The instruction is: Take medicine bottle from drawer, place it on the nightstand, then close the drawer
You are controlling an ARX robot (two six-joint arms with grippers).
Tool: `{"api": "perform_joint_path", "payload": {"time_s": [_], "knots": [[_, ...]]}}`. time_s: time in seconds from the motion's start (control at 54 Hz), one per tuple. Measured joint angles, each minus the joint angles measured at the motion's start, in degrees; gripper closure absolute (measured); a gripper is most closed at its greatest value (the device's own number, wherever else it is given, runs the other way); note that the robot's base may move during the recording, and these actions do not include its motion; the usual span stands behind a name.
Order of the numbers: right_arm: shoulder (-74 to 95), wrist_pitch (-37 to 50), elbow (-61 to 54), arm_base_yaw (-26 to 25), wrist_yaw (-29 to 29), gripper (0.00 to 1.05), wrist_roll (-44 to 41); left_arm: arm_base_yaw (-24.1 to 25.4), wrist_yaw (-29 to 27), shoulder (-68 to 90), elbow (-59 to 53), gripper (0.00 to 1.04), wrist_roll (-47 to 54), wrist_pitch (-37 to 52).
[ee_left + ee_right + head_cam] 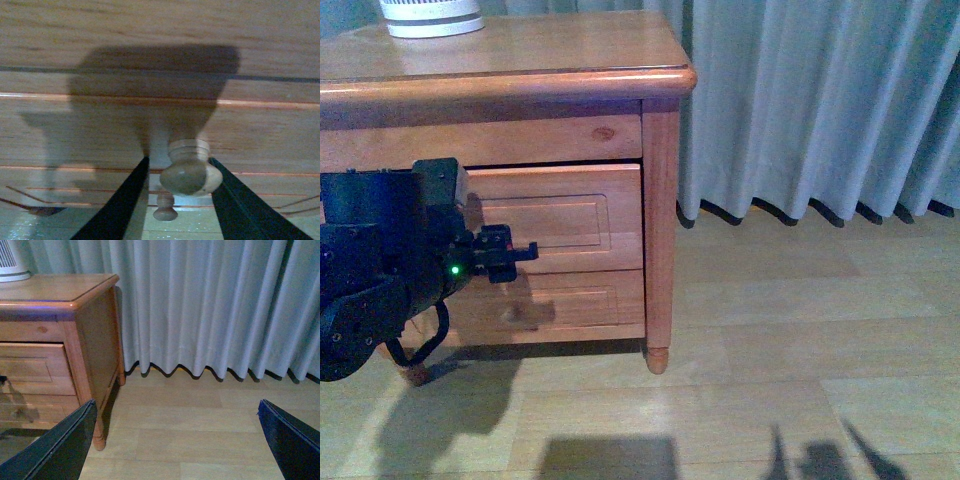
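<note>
The nightstand (520,60) stands at the left of the front view, and its corner shows in the right wrist view (95,320). The front panel of its upper drawer (570,215) is partly covered by my black left arm (390,260). In the left wrist view my left gripper (179,160) is open, with one dark finger on each side of the drawer's round wooden knob (190,172). My right gripper (176,405) is open and empty above the floor, to the right of the nightstand. The medicine bottle is not in view.
A white ribbed device (430,18) stands on the nightstand top at the back left. The lower drawer (580,300) and its knob (165,209) sit below the upper one. Grey curtains (820,100) hang behind, above a pale wood floor (770,380).
</note>
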Motion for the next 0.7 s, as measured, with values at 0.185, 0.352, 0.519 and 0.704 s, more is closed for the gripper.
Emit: {"api": "perform_joint_path", "payload": {"time_s": [0.185,0.352,0.519,0.704], "knots": [[0.0,0.0,0.0,0.0,0.0,0.07,0.0,0.3,-0.2,0.0,0.1,0.22,0.0,-0.2],[0.0,0.0,0.0,0.0,0.0,0.07,0.0,0.3,-0.9,0.0,0.1,0.11,0.0,0.0],[0.0,0.0,0.0,0.0,0.0,0.07,0.0,0.5,-0.9,0.0,0.0,0.35,0.1,0.9],[0.0,0.0,0.0,0.0,0.0,0.07,0.0,0.5,-0.7,-0.1,-0.3,0.64,0.3,2.0]]}}
